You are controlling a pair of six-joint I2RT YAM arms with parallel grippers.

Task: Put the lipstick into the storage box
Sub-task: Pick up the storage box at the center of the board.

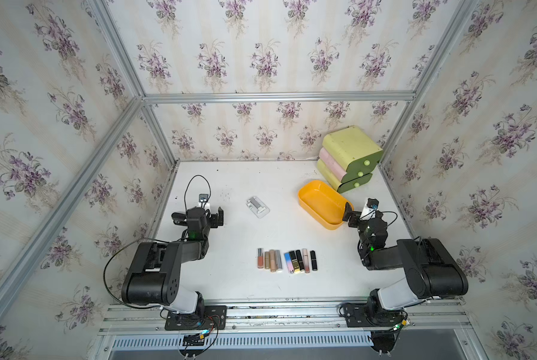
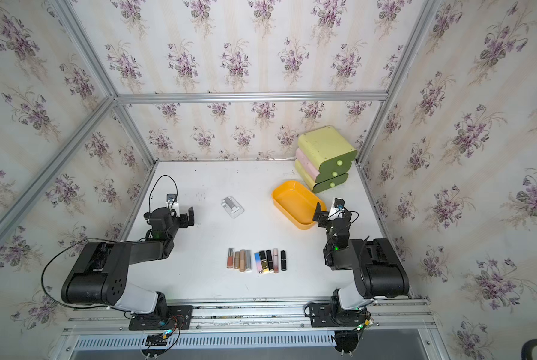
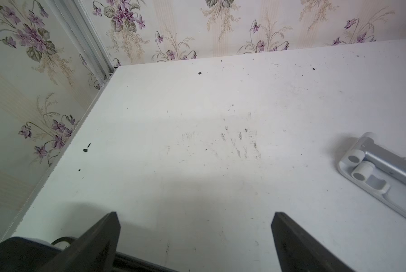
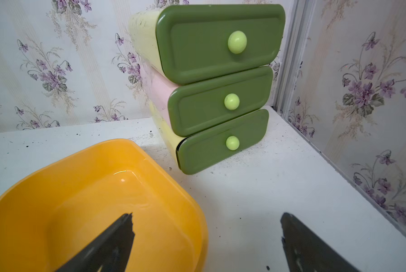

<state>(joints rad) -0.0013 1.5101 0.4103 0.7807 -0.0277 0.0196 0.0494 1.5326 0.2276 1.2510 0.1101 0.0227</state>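
Several lipstick tubes point(image 1: 287, 260) point(image 2: 257, 260) lie side by side near the front middle of the white table, in both top views. The storage box point(image 1: 320, 201) point(image 2: 295, 202) point(image 4: 91, 200) is a shallow orange-yellow tray at the right, with nothing in it. My right gripper point(image 1: 362, 213) point(image 2: 331, 215) point(image 4: 206, 219) hangs open at the box's near right corner, one finger over the box and the other over the table. At the left, my left gripper point(image 1: 198, 215) point(image 2: 169, 215) point(image 3: 194, 219) stands open above a black object on the table, holding nothing.
A small clear flat case point(image 1: 257, 207) point(image 2: 232, 206) point(image 3: 381, 169) lies mid-table between the arms. A stacked green-and-pink drawer unit point(image 1: 348, 156) point(image 2: 323, 152) point(image 4: 216, 70) fills the far right corner just behind the box. Papered walls enclose the table on three sides.
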